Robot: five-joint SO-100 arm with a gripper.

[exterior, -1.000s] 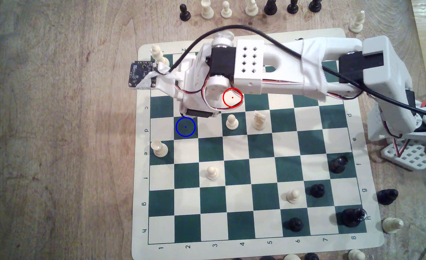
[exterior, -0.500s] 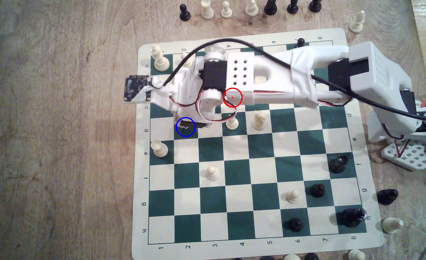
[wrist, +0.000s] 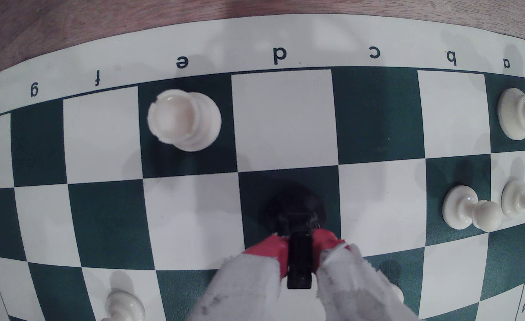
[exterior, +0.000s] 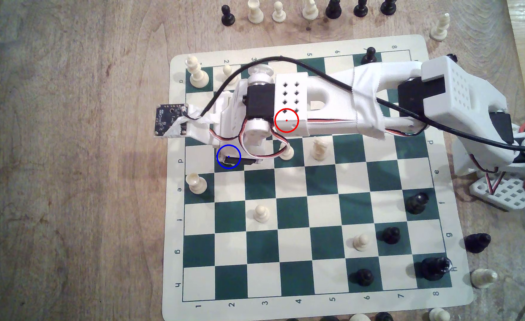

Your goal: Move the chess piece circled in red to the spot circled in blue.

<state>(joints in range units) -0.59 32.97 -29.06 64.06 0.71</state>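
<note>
The hand [wrist: 299, 247] had come further across the chessboard [exterior: 316, 296] than half a second before, when its tip had already reached into the blue circle; a second earlier it had been about half a square short. In the exterior view the dark underside of the hand covered much of the blue-ringed green square [exterior: 235, 165], and the white arm [exterior: 332, 102] lay across the red ring [exterior: 286, 120], whose cream square was hidden beneath it.

From the wrist view, the red-tipped fingers [wrist: 270, 250] were pressed in on the black piece [wrist: 298, 216], pinching a thin part of it from either side, the piece upright between them. Its round base sat over the dark green square of the d file, second rank, which is the ringed spot; whether the base touched the board could not be told.

Just ahead of the hand lay a bare cream square, and beyond one finger stood a cream rook [wrist: 183, 119] on the neighbouring green square. Off to the other side, well apart, stood two cream pawns [wrist: 468, 210]. The wooden worktop [exterior: 70, 154] lay past the board's edge.
</note>
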